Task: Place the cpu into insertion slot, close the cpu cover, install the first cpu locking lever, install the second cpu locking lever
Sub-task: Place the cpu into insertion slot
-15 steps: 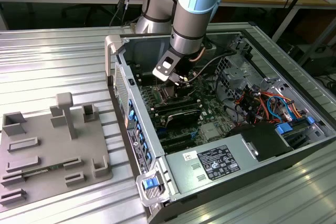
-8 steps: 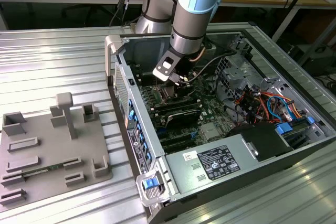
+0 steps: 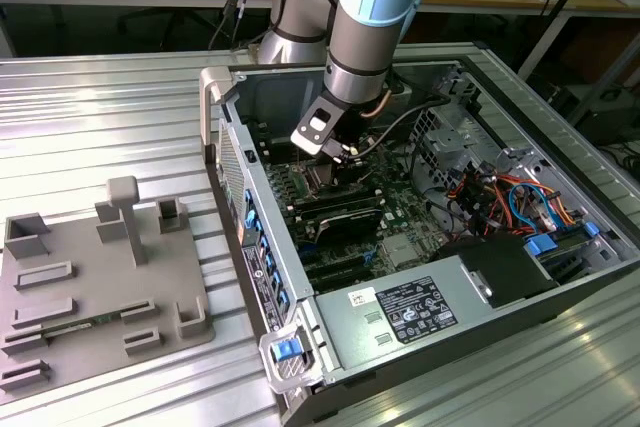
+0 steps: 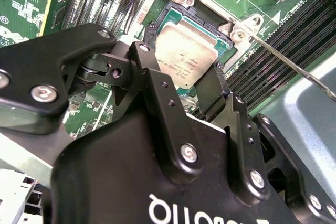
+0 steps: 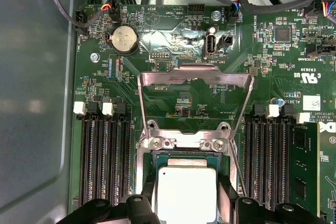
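The cpu (image 5: 186, 192), a flat square with a silver top, sits between my black fingers (image 5: 227, 203), level with or just over the insertion slot (image 5: 184, 155). The slot's dark rim (image 4: 176, 18) shows around the cpu (image 4: 184, 59). My gripper (image 4: 181, 69) is part open at the cpu's two sides. The cpu cover (image 5: 194, 77) is swung open, and green board shows through its window. A thin wire locking lever (image 4: 294, 66) stands free beside the socket. In the exterior view my gripper (image 3: 335, 152) reaches down into the open computer case.
Long black memory slots (image 5: 102, 156) flank the socket on both sides (image 5: 273, 150). A coin battery (image 5: 125, 39) and cables lie beyond the cover. In the case are a power supply (image 3: 410, 307) and coloured wiring (image 3: 510, 197). A grey fixture plate (image 3: 90, 277) lies at the exterior view's left.
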